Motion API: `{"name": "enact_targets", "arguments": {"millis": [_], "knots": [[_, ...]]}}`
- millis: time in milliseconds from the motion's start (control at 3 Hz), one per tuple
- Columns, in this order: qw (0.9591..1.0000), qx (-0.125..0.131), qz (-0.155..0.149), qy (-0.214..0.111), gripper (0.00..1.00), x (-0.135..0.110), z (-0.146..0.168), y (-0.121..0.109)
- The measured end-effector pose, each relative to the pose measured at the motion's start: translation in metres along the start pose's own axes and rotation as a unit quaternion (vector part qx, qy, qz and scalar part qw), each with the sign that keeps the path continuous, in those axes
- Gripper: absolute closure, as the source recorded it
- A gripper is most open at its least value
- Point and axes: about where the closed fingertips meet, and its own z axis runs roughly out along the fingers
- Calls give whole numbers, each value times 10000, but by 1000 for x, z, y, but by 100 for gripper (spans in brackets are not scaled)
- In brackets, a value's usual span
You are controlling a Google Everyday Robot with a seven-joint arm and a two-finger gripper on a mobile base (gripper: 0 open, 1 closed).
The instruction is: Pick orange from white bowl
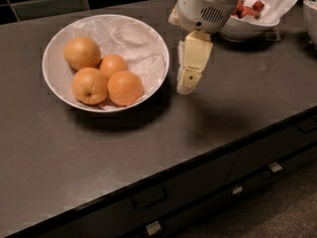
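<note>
The wide white bowl (59,90), lined with crinkled white paper, sits at the left of the dark counter and holds several oranges. The smooth deep-orange orange (125,88) lies at the bowl's front right. A dimpled orange (89,85) is to its left, a smaller one (113,65) behind it, and a paler one (82,52) at the back left. My gripper (186,86) hangs pointing down just outside the bowl's right rim, above the counter, with nothing seen in it. It is to the right of the orange.
A smaller white bowl with red berries (247,19) stands behind the arm at the back right. Another white dish edge (312,14) shows at the far right. The counter's front edge (163,170) has drawers with handles below it.
</note>
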Motion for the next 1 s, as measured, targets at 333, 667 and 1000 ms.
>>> {"name": "enact_targets", "arguments": {"millis": [333, 667, 1000], "knots": [[9998, -84, -26, -172, 0, -18, 18, -15], [9992, -169, 1, -376, 14, -31, 39, -25], [9991, -172, 2, -377, 0, -31, 40, -26]]}}
